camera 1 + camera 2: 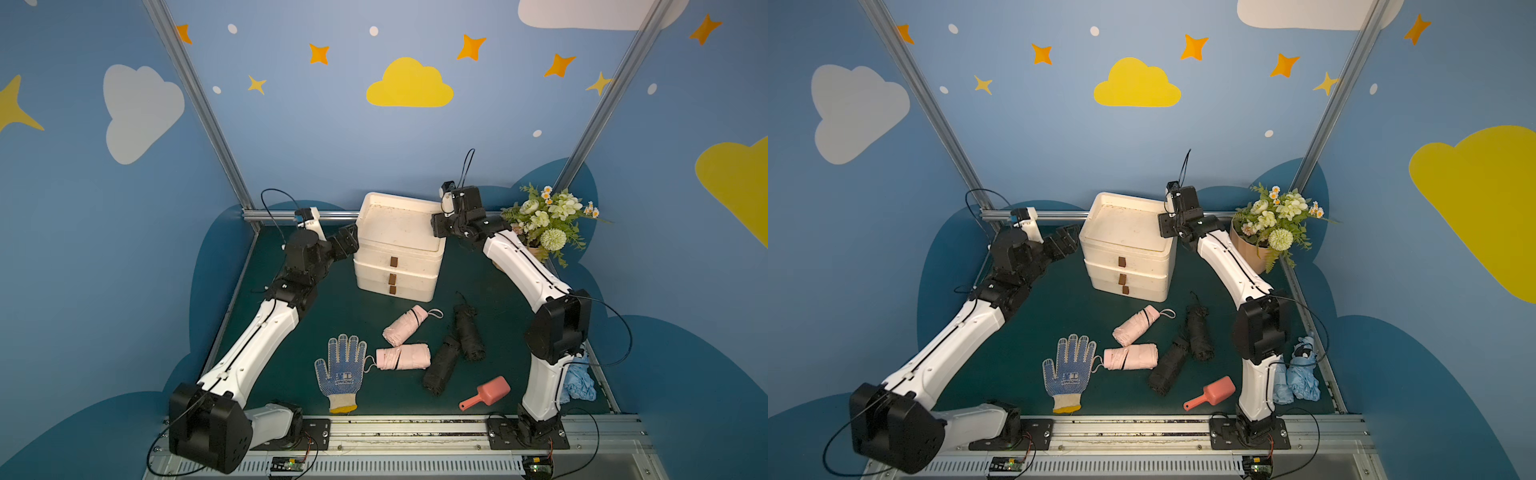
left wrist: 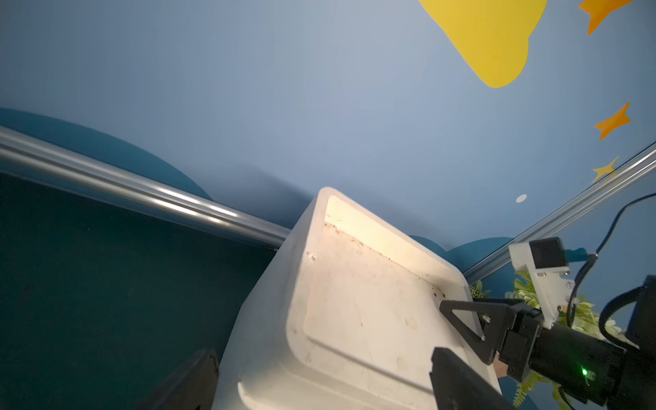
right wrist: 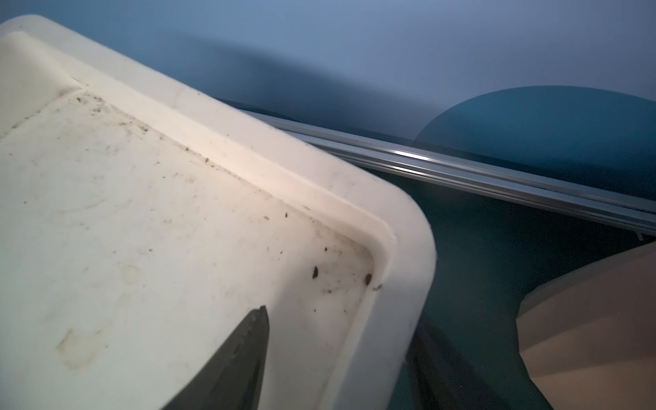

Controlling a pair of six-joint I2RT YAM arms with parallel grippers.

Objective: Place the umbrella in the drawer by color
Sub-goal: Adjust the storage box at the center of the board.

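Claws: left claw [image 1: 351, 243] wide, empty; right claw [image 1: 437, 226] astride drawer [image 1: 411, 272] rim, grip I cannot tell. Umbrellas [image 1: 405, 325]: judged light, soft, slippery; I'd pinch mid-roll, at the strap.

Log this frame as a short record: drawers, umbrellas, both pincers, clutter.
drawer unit: white, three drawers, all shut
pink umbrellas: two, folded, on the mat
black umbrellas: two, folded, on the mat
left pincer: open, empty, beside the unit's left side
right pincer: jaws apart, empty, at the unit's top right edge
clutter: glove, scoop, flowers
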